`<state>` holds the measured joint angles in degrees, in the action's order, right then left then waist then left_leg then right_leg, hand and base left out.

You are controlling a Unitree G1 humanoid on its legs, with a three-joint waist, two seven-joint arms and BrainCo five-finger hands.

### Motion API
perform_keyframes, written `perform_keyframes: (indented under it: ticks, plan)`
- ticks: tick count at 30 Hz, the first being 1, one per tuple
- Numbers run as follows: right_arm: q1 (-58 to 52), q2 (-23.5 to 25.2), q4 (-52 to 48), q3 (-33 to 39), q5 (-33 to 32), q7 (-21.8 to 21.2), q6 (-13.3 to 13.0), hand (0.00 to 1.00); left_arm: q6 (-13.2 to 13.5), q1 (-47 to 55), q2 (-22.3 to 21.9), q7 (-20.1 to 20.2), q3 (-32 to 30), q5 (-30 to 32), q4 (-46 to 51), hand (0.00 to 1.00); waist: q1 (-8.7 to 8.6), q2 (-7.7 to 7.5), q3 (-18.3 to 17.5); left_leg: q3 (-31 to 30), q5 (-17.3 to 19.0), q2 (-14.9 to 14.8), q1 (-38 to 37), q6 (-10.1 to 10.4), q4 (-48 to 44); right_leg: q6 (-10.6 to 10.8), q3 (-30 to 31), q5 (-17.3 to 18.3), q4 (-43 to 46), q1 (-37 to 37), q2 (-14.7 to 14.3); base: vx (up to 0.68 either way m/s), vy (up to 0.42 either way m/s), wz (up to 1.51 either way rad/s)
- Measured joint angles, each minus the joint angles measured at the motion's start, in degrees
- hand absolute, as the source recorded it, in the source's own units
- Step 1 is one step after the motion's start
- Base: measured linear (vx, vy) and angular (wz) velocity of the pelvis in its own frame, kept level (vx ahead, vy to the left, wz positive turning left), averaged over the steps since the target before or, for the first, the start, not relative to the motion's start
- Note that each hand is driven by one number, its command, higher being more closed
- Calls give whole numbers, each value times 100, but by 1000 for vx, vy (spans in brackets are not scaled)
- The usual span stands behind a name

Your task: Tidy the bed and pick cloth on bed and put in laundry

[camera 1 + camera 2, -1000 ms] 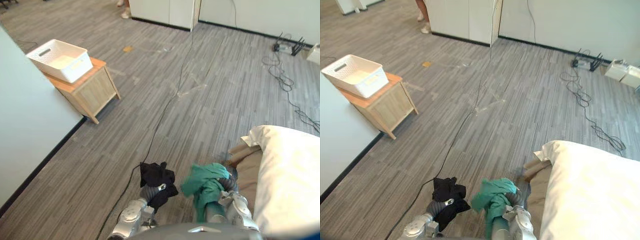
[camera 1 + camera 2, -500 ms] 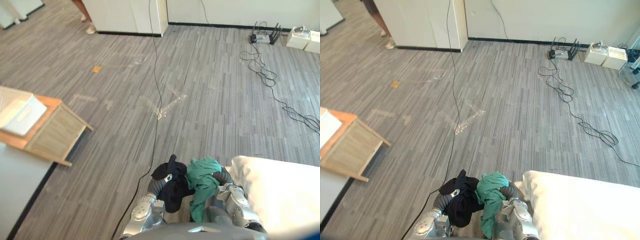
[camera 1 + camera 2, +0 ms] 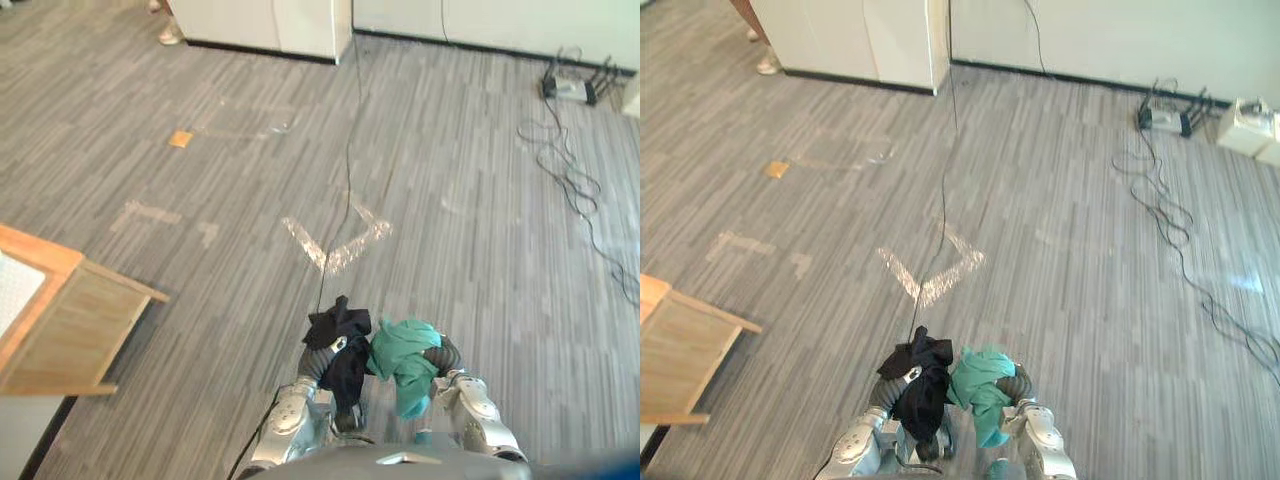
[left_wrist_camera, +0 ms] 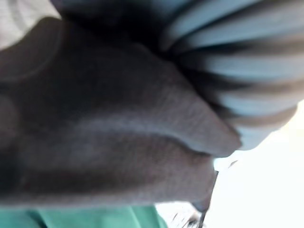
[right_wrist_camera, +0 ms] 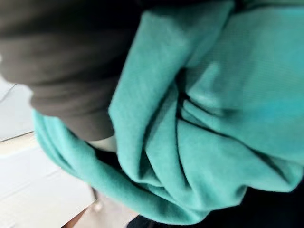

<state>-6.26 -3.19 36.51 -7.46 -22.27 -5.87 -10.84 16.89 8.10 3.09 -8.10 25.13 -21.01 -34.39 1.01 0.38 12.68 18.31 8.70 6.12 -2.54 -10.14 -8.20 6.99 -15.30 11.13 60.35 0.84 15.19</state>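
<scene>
A black cloth (image 3: 340,328) is bunched up and held above the grey floor by my left hand (image 3: 338,346), low in the middle of the eye views; a silver finger presses into its folds. Right beside it, touching it, a green cloth (image 3: 402,350) is gathered in my right hand (image 3: 446,357) and hangs down from it, with the dark ribbed wrist showing behind the cloth. The left wrist view shows the black cloth (image 4: 109,133) up close, and the right wrist view shows the green cloth (image 5: 209,118) against the black one.
A wooden side table (image 3: 70,325) stands at the left edge with a corner of a white basket (image 3: 14,298) on it. Cables (image 3: 575,190) trail over the floor at the right. White cabinets (image 3: 270,20) and a person's foot (image 3: 168,35) are at the far side.
The camera has swung: the bed has left the view and the side table sits at the left edge. Both hands still hold their cloths, pressed together.
</scene>
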Motion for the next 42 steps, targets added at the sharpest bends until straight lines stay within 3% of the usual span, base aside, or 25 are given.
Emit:
perform_keyframes:
  ticks: [3,5,7,8,10,11,12,13,14,16,17,19,20,21,24,26,27,28,29,32,34,36,37,39,42]
  plan:
    - [-245,50,-413,5,-11,6,-85,100,-226,-223,58,-332,160,43,-5,100,-246,53,-43,-812,70,28,-557,132,379,-144,-239,508,-680,1032,4,541,26,126]
    - [-329,51,-431,13,-13,57,-75,100,-348,-331,81,-403,182,41,-17,100,-333,68,-33,-1315,167,-32,-787,299,425,-201,-299,482,-1880,1421,4,567,-118,142]
    - [-318,56,-429,20,-15,164,-29,100,-387,-367,110,-496,159,39,-93,100,-342,100,-13,-1640,367,-214,-1023,649,371,-108,-220,-193,-3794,1480,-145,530,-198,129]
    - [-313,77,-434,20,-13,179,0,100,-383,-337,186,-536,118,39,-161,100,-309,17,-23,-1755,555,-285,-1103,943,234,19,63,-759,-4772,1499,-218,420,-214,94]
    - [-311,83,-494,20,-13,197,47,100,-351,-207,261,-601,-49,36,-265,100,-330,-55,-17,-1935,1101,-485,-1260,1012,-138,-34,370,-1296,-4923,1525,-227,529,-347,129]
    - [-300,15,-497,26,-16,221,53,100,-337,-108,226,-605,-161,29,-406,100,-328,78,-105,-2072,1441,-765,-1296,1079,-358,-280,367,-1439,-4207,1704,-372,649,-440,101]
    - [-237,-36,-500,19,-19,217,68,100,-298,-10,197,-613,-274,19,-478,100,-180,201,-160,-2024,1463,-921,-1222,1156,-655,-436,309,-1014,-3704,1849,-447,648,-447,57]
    - [-50,-105,-503,37,-137,217,116,100,-253,156,195,-665,-454,18,-515,100,-137,234,-151,-1934,1250,-1096,-846,1368,-1616,-595,154,-620,-3315,1830,-460,535,-360,25]
    - [9,-150,-506,33,-166,216,130,100,-239,234,184,-720,-551,17,-516,100,-137,269,-134,-1875,1070,-1178,-623,1400,-2110,-640,73,-499,-3299,1716,-489,520,-378,45]
    - [107,-228,-510,33,-181,192,150,100,-95,382,82,-729,-817,-94,-485,100,-120,406,-57,-1741,170,-1528,6,1501,-3550,-728,-157,-271,-3573,1173,-656,513,-340,53]
    - [125,-289,-510,45,-178,185,168,100,41,469,-24,-712,-1076,-159,-438,100,-31,463,6,-1550,-361,-1977,624,1427,-4807,-825,-418,-179,-4062,483,-852,503,-281,58]
    - [165,-255,-511,75,-171,194,169,100,131,517,-18,-494,-1288,-396,-294,100,79,418,61,-1274,-120,-2092,1115,1320,-5370,-858,-636,-111,-4509,-141,-876,455,-250,44]
    - [180,-246,-517,101,-170,197,168,100,143,551,-13,-252,-1419,-602,-202,100,186,370,74,-955,20,-2004,1373,1306,-5163,-830,-771,-125,-4922,-557,-875,409,-228,37]
    - [195,-247,-500,147,-34,214,-91,100,142,600,-11,-31,-1467,-887,-40,100,263,351,65,-594,117,-1860,1533,1295,-4528,-743,-943,-179,-5280,-881,-873,474,-228,40]
    - [170,-272,-949,292,558,298,-1204,100,117,696,-59,291,-1504,-1174,264,100,256,328,45,517,86,-1343,1658,1195,-2138,-591,-1389,-226,-5820,-1264,-871,398,-75,62]
    - [95,-403,-1213,378,635,322,-1533,100,23,678,-164,317,-1499,-1222,284,100,163,320,8,1275,-653,-747,1568,1008,-24,-333,-1812,-142,-5890,-1442,-876,570,26,109]
    - [37,-429,-1184,513,717,327,-1665,100,-36,674,-190,331,-1471,-1233,280,100,163,310,-7,1531,-1185,-528,1517,798,669,-130,-1975,-15,-5867,-1602,-925,471,88,105]
    - [-43,-427,-1168,580,742,330,-1721,100,-52,691,-189,353,-1451,-1273,272,100,167,318,-13,1592,-1410,-476,1482,709,851,-42,-2025,78,-5831,-1726,-953,476,115,101]
    - [-198,-401,-956,669,739,327,-1814,100,-67,695,-126,405,-1481,-1366,222,100,156,221,-77,1595,-1502,-282,1301,-374,949,100,-2035,291,-5714,-1962,-879,388,77,80]
    - [-311,-331,-674,424,793,215,-1816,100,-96,570,-123,452,-1698,-1565,124,100,211,-110,-193,1557,-885,-137,1240,-430,520,202,-1817,-12,-5305,-1950,-532,488,41,23]
    - [-480,-228,-672,362,898,106,-1839,100,-62,644,-134,538,-1831,-1623,127,100,230,-122,-219,1602,-391,-189,990,-319,121,368,-1647,-290,-4638,-1952,-305,454,69,-21]
    - [-833,-157,-674,280,999,104,-1886,100,30,719,-156,582,-1813,-1670,73,100,169,-93,-331,1518,-56,-230,660,-117,15,149,-1428,-678,-3338,-1641,-7,482,125,-2]
    - [-1060,-153,-663,181,1084,99,-2018,100,151,703,-124,645,-1779,-1673,-45,100,144,-125,-377,1349,93,-182,466,85,111,-89,-1148,-959,-2086,-1119,244,423,123,26]
    - [-1331,-165,-544,81,1387,148,-2188,100,174,638,0,649,-1598,-1728,-312,100,-132,-148,-336,905,177,-70,-14,219,366,-248,-834,-553,-318,-226,323,405,84,73]
    - [-1698,-232,-422,-240,1720,591,-2338,100,209,583,136,651,-1343,-1947,-421,100,-433,-60,-274,287,255,-54,-615,353,532,-332,-702,120,50,801,274,448,42,116]
